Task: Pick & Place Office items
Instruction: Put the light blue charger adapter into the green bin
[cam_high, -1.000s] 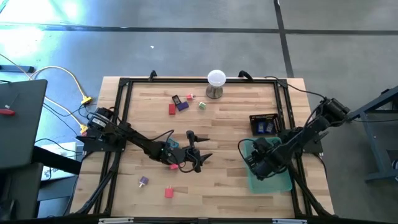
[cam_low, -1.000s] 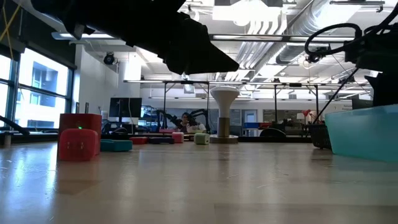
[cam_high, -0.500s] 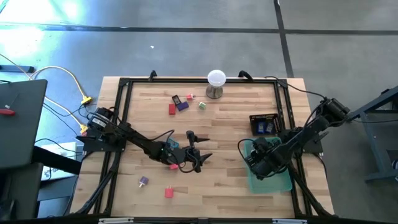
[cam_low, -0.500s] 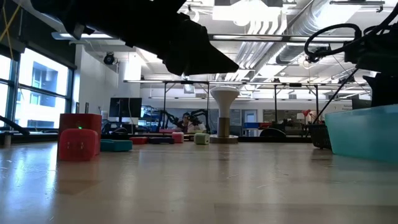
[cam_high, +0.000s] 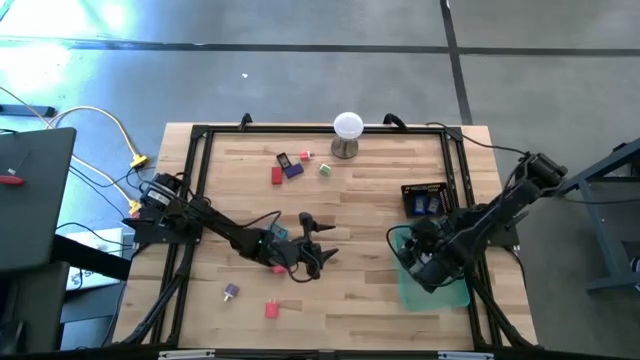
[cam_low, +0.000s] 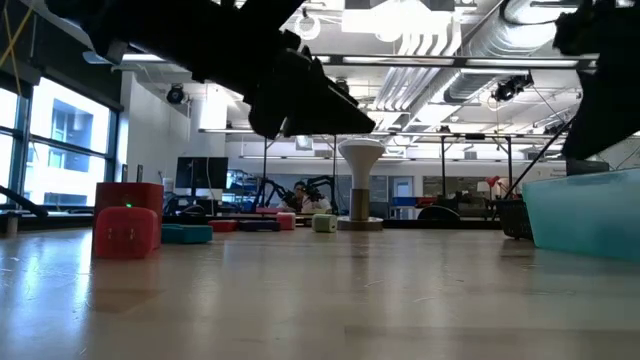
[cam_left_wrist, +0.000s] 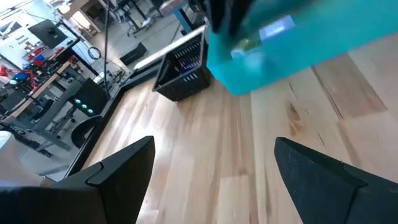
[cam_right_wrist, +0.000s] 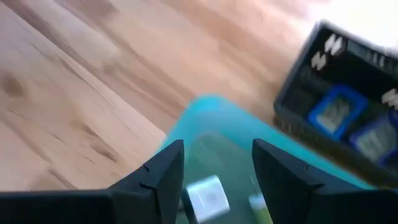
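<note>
While right gripper (cam_high: 432, 262) hangs over tray (cam_high: 455, 296), fingers apart, empty; two pieces (cam_right_wrist: 208, 196) inside. Left gripper (cam_high: 318, 243) mid-bench, fingers wide, empty. Red piece (cam_high: 277, 176), several others wait on bench (cam_high: 360, 200).

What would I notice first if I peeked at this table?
Two dark robot arms reach over the wooden table. The right gripper hangs with open fingers over a see-through green tray by the right edge, and the left gripper hangs open mid-table. A white funnel-shaped top on a metal stand sits at the far edge.
</note>
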